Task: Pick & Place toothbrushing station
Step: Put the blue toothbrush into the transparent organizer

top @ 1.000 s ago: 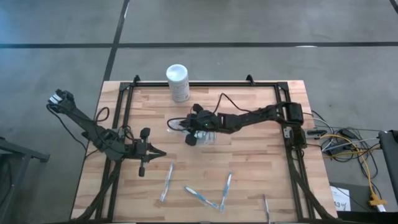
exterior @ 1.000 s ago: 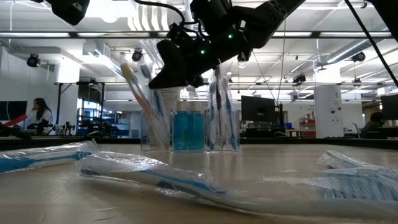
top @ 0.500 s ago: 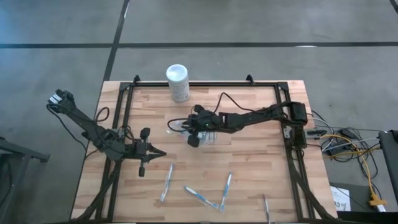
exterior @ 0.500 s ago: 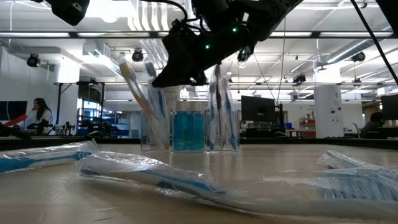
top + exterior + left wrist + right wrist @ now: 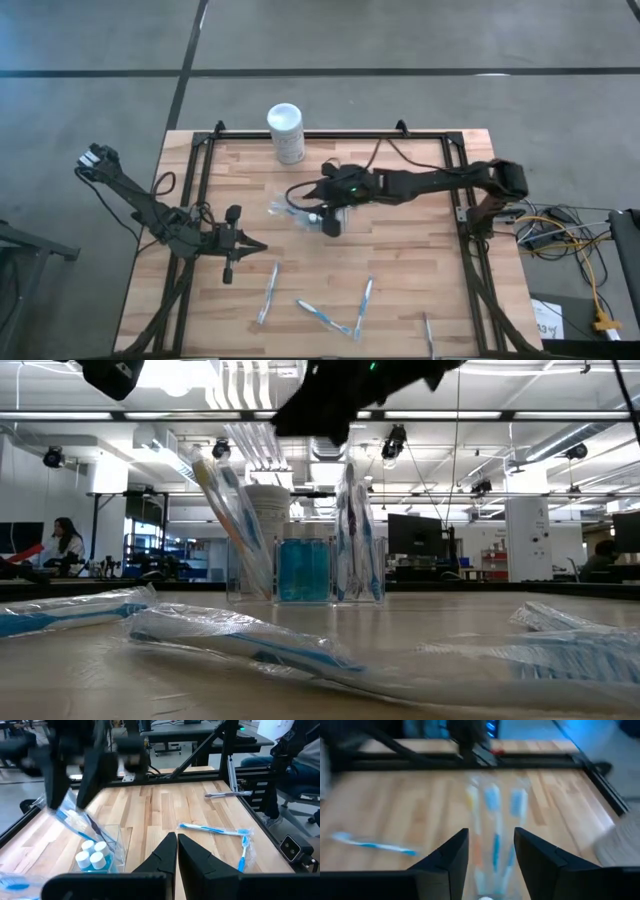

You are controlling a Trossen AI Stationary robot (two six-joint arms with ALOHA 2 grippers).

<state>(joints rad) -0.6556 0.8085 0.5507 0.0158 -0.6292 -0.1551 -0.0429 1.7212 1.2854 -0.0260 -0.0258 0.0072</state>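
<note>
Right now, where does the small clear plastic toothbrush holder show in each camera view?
High view: the small clear plastic toothbrush holder sits mid-table, partly hidden under the right gripper.
Low view: centre, on the table, brushes sticking up.
Left wrist view: lower left, white caps visible.
Right wrist view: centre, blurred, between the fingers.
Shared landmark: the white cylindrical canister, behind the holder in the low view.

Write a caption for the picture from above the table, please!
The right claw hangs open above the clear toothbrush holder while wrapped toothbrushes lie on the wooden table.
</note>
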